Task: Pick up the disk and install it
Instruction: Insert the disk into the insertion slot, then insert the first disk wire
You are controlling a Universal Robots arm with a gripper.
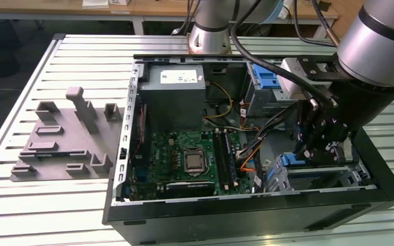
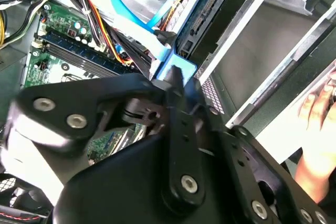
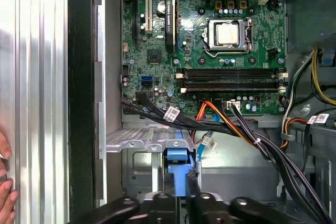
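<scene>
- Inside the computer case (image 1: 383,177), at 4 o'clock from the motherboard (image 1: 180,151) in the exterior view, the gripper (image 1: 311,154) reaches into the drive cage (image 1: 348,174).
- Its fingers are closing on the disk (image 3: 176,157) at the blue bracket, edge-on, probably to suit the cage rails.
- The disk sits at the cage mouth, beside the cables (image 3: 231,124).

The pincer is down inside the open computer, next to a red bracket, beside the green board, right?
Not red: the first wrist view shows the bracket next to the pincer is blue. The pincer is down inside the open computer, beside the green board.
</scene>
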